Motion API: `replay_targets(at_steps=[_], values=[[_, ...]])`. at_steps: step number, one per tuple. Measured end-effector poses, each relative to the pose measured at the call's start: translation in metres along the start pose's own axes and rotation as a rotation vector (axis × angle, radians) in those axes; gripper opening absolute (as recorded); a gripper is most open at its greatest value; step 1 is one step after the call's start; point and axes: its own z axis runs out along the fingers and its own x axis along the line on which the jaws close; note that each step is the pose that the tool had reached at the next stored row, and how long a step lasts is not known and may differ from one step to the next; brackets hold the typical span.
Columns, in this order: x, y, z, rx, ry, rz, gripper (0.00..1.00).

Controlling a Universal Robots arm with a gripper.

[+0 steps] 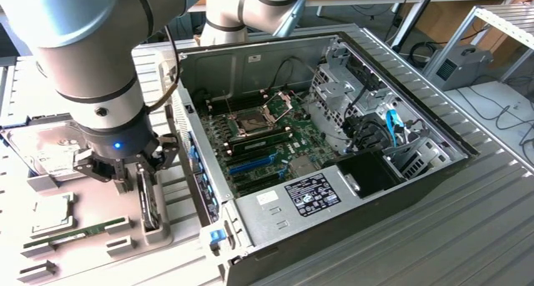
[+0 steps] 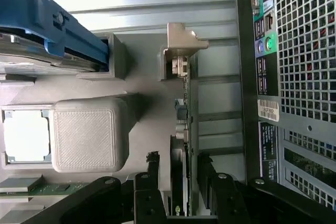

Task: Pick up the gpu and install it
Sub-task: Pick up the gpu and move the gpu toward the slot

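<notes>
The gpu (image 1: 149, 204) stands on its thin edge in a matte grey printed holder (image 1: 159, 234), just beside the rear panel of the open computer case (image 1: 377, 173). Its long axis runs parallel to that perforated steel panel (image 2: 304, 77). In the wrist view the card (image 2: 182, 124) is a narrow green strip, and its bent silver bracket (image 2: 181, 43) is at the end away from the gripper (image 2: 177, 170). The black fingers (image 2: 152, 174) straddle the card, spread apart, with a gap visible on the side away from the case, and they grasp nothing.
</notes>
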Motion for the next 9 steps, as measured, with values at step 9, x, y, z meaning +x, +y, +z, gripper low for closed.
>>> replay_targets(at_steps=[9], values=[[0.000, 0.0018, -0.0200, 0.0070, -0.0006, 0.000, 0.26]])
